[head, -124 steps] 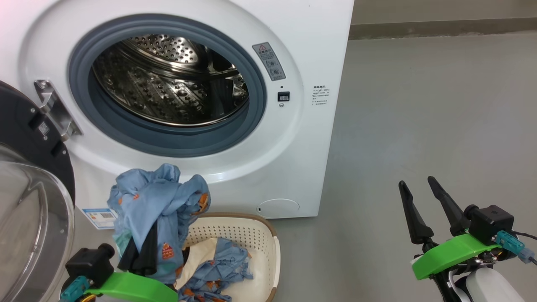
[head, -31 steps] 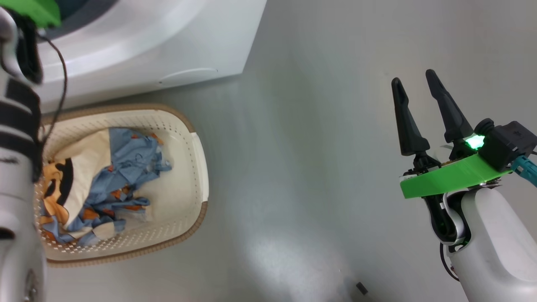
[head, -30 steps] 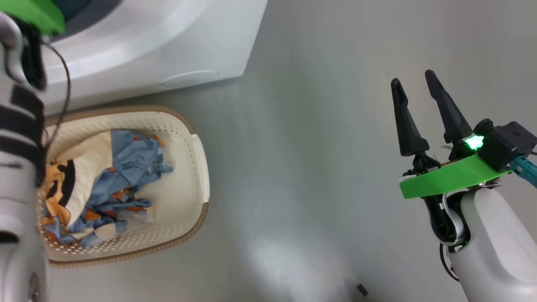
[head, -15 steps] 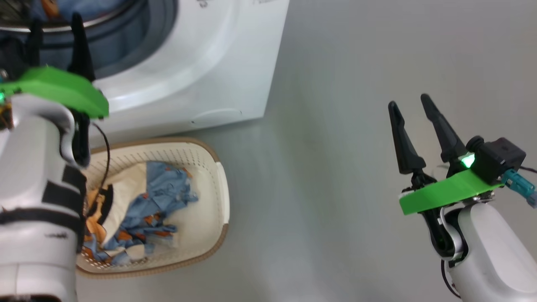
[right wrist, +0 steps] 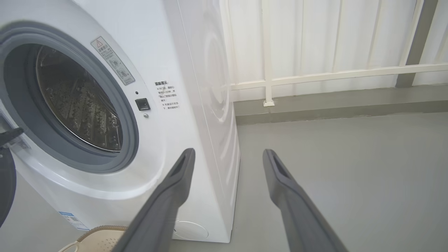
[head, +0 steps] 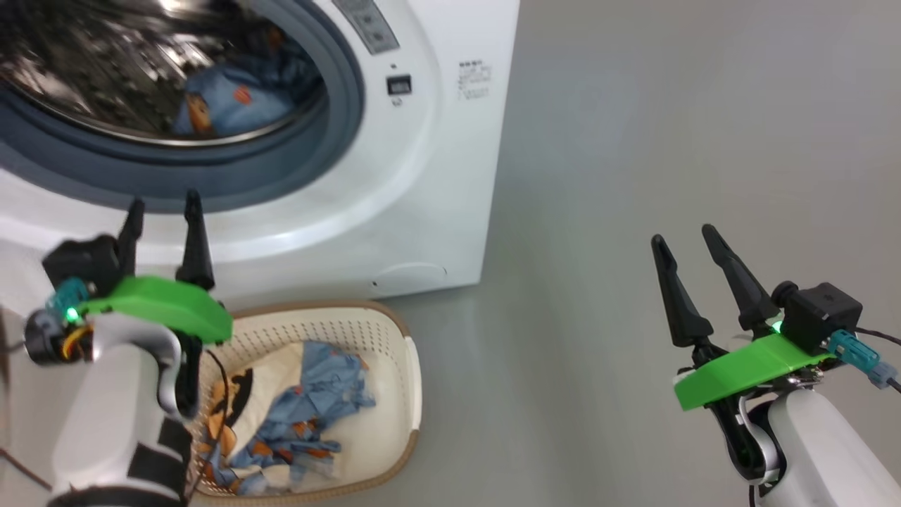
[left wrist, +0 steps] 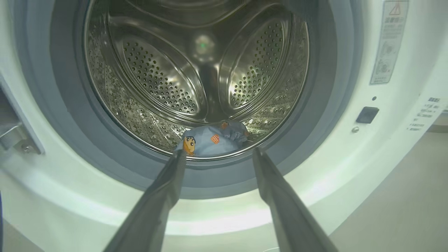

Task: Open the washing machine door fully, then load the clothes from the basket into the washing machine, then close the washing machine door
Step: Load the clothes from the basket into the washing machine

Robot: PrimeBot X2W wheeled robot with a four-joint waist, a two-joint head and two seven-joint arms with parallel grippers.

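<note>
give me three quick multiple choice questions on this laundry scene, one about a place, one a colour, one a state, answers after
1. The blue cloth ahead of the left gripper lies:
A on the floor
B in the drum
C on top of the machine

2. The rim of the basket is:
A brown
B red
C black

3. The right gripper is:
A shut on cloth
B shut, empty
C open, empty

Answers:
1 B, the cloth rests at the drum's bottom behind the grey ring.
2 A, a brown band tops the cream wall.
3 C, its fingers stand apart with nothing between them.
</note>
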